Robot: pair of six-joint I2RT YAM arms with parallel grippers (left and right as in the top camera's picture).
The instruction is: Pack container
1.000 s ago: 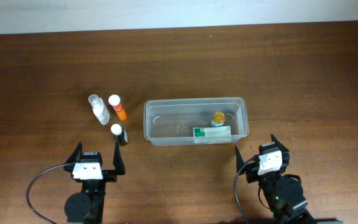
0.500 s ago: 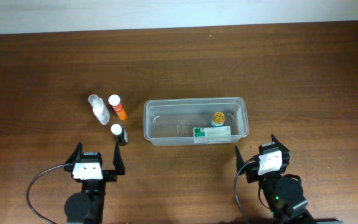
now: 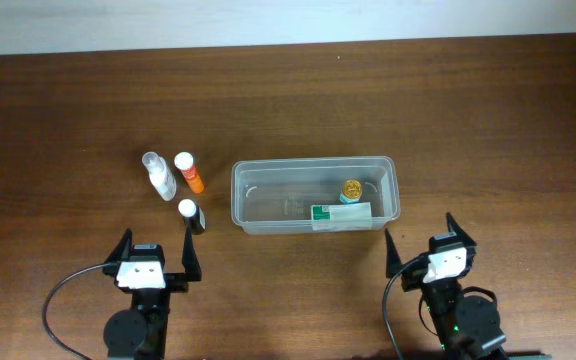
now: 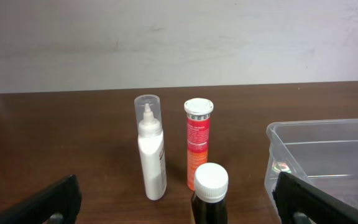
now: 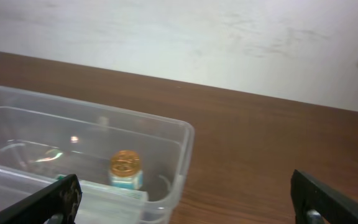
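- Left fingers (image 3: 158,239) released, empty; dark bottle (image 3: 192,215) stands upright just ahead, toward their right tip
- Right fingers (image 3: 417,227) released too; container (image 3: 314,165) lies crosswise ahead

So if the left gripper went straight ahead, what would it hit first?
Most likely the dark bottle with the white cap, standing closest ahead of the left gripper, slightly right of centre.

I am raising my right gripper (image 3: 418,226) a little and shifting it slightly to my right.
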